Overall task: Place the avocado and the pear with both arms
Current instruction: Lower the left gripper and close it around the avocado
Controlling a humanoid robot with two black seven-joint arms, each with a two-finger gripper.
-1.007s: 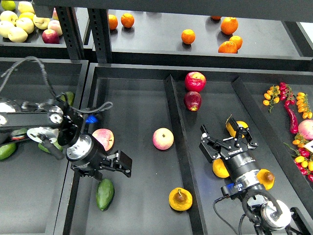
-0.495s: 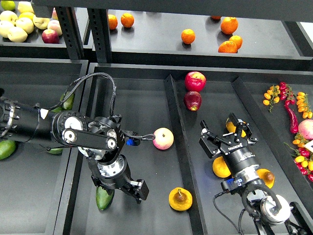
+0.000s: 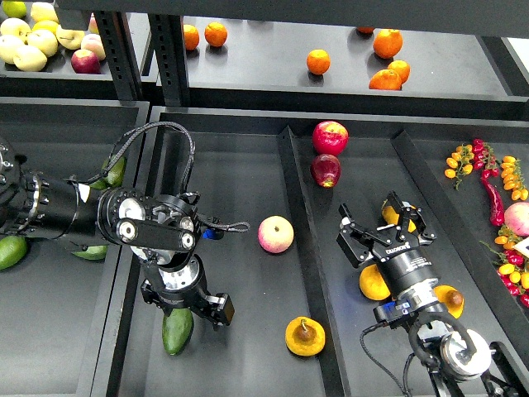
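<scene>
A dark green avocado (image 3: 175, 331) lies at the front left of the middle bin. My left gripper (image 3: 185, 304) points down right over its upper end, jaws open, nothing held. A yellow-orange pear (image 3: 304, 337) with a brown pit lies at the front right of the same bin, free. My right gripper (image 3: 383, 228) is open in the right bin, with a yellow fruit (image 3: 388, 214) partly hidden between its fingers. Two more yellow-orange pears (image 3: 371, 284) (image 3: 451, 299) lie beside the right arm.
A pink-yellow apple (image 3: 275, 234) sits mid-bin. Two red apples (image 3: 330, 136) (image 3: 326, 170) lie right of the divider (image 3: 299, 223). More avocados (image 3: 10, 251) lie in the left bin. Oranges (image 3: 318, 61) and pale apples (image 3: 29, 56) sit on the back shelf. Chillies and small tomatoes (image 3: 494, 194) are far right.
My left arm swung over the middle bin, now hiding a pink apple, and its gripper came down over the avocado, shifting slightly left in the last half second. The right arm has barely moved.
</scene>
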